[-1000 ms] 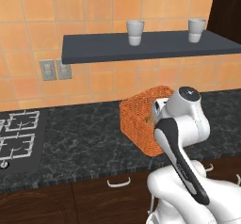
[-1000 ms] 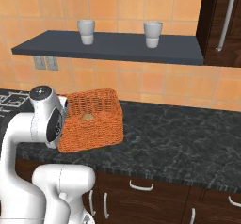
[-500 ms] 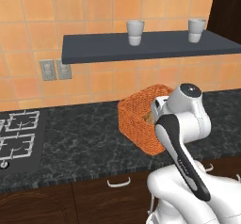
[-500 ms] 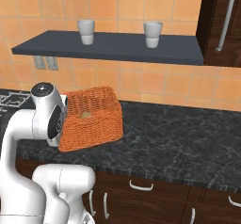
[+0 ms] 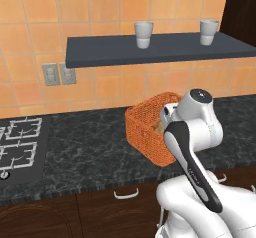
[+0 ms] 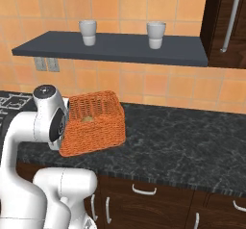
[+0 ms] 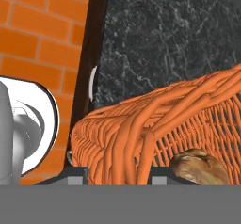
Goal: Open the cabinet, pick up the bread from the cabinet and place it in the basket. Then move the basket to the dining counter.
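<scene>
basket (image 5: 150, 132) carrying is the step in hand, as i judge it: the bread already lies inside, so what is left is the trip to the dining counter.

from the left base view, the orange basket sits tilted over the black granite counter (image 5: 85, 147), its near side hidden behind the arm's white elbow. two white cups (image 5: 143, 34) stand on the dark shelf (image 5: 100, 52) above, well apart from the load. the stove (image 5: 20, 147) lies off to the left.

from the right base view, the basket (image 6: 93, 122) leans toward the arm, one edge raised, looking lifted off or barely resting on the counter. a patch of the bread (image 6: 87, 119) shows inside, low against the wall. the shelf hangs close overhead, so a good carry stays low and pulls back before turning.

from the hand view, the gripper (image 7: 117, 173) is clamped on the basket's woven rim (image 7: 136, 138), the wicker rising right between the dark fingertips (image 7: 75, 173). the bread (image 7: 200, 167) rests just beside that rim on the inside. the counter and a cabinet handle (image 7: 93, 82) lie beyond.

to do this well, in my judgement: keep the grip firm, level the basket so the roll cannot slide out over the low wall, and move slowly, since a one-sided hold lets the basket swing.
</scene>
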You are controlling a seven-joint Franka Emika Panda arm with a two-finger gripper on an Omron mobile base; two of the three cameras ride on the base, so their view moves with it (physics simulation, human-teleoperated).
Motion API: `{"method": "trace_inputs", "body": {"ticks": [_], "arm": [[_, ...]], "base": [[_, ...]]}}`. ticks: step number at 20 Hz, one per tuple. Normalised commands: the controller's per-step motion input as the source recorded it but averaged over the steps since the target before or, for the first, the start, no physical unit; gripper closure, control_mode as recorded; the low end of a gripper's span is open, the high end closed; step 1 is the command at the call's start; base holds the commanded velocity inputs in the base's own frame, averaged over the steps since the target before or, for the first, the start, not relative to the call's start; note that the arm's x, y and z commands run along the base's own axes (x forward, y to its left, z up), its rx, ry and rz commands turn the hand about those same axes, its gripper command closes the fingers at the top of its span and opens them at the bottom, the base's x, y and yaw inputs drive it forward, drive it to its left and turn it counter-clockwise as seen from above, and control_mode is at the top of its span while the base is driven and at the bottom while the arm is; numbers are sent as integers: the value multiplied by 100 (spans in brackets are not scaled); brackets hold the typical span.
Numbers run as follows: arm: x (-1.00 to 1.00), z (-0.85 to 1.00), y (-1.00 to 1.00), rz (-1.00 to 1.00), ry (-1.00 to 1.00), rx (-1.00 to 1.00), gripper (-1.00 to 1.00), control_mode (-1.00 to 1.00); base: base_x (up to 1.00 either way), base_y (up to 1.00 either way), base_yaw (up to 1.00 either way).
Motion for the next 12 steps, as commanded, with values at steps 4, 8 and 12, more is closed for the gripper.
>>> {"method": "trace_inputs", "body": {"ticks": [4,8,12], "arm": [[0,0,0,0,0,0,100,100],[0,0,0,0,0,0,100,100],[0,0,0,0,0,0,100,100]], "base": [[0,0,0],[-99,-7,0],[-91,-30,-5]]}}
